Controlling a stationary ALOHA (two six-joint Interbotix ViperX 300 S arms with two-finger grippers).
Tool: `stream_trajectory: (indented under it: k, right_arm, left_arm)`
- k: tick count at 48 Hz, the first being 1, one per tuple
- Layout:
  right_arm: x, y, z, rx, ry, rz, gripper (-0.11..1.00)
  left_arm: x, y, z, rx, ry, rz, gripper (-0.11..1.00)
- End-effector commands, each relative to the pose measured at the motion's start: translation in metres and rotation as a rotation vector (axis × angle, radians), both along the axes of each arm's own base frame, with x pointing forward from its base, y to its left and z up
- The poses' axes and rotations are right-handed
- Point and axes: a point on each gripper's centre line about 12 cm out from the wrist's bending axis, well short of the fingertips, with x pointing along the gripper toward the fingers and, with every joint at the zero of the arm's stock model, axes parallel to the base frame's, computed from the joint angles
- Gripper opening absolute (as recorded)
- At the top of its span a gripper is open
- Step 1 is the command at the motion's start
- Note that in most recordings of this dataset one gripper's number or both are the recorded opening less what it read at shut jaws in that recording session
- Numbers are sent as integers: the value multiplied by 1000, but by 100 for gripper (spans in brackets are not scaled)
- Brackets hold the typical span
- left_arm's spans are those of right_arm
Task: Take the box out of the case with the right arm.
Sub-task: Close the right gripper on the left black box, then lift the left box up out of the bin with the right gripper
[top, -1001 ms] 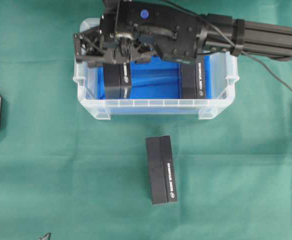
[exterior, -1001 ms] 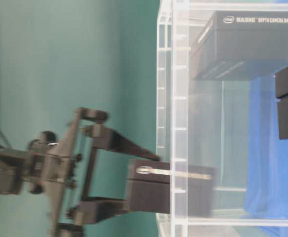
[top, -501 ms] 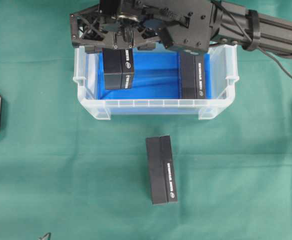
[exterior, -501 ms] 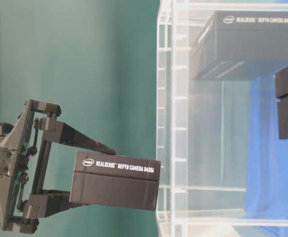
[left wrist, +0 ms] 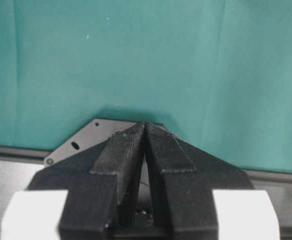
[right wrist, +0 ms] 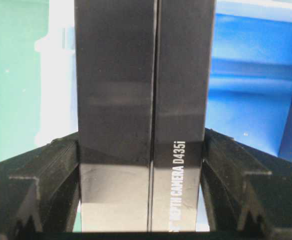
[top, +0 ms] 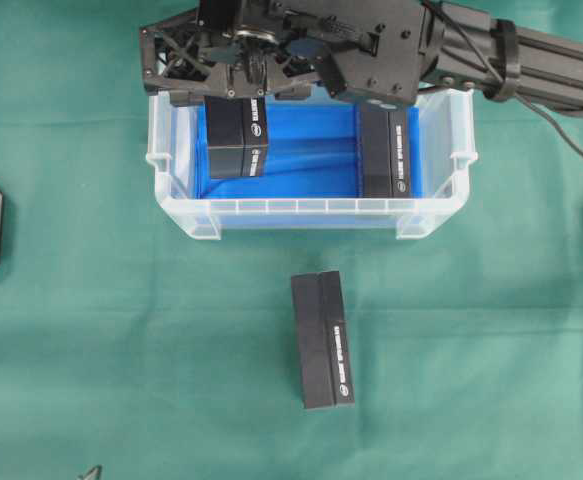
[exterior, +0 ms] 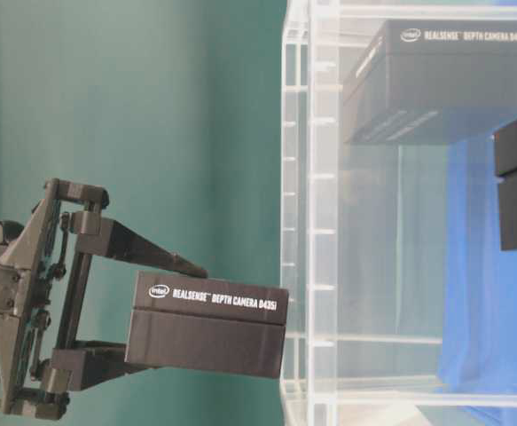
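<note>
The green surface is covered in cloth, and the clear case with its blue lining is set at its far side. One black camera box is left lying in the case at its right, and another is seen on the cloth nearer. The task's box is held clamped in the right claw, lifted clear above the rim at the case's left end. Extraction is judged in hand; a carry outward and a lowering are called for next. The left claw is seen pinched together, empty.
</note>
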Motion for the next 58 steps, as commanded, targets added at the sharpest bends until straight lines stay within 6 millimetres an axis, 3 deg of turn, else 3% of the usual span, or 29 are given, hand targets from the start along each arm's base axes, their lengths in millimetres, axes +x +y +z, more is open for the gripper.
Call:
stream_trajectory:
  k: [1,58]
  right_arm:
    - [-14,3,41,-17,-92,1,68]
    - [-13,2,42,-19,-104,2,68]
  left_arm:
    - [2,0,8,-3,-24,2,2]
    - [2,0,8,-3,-24,1,2]
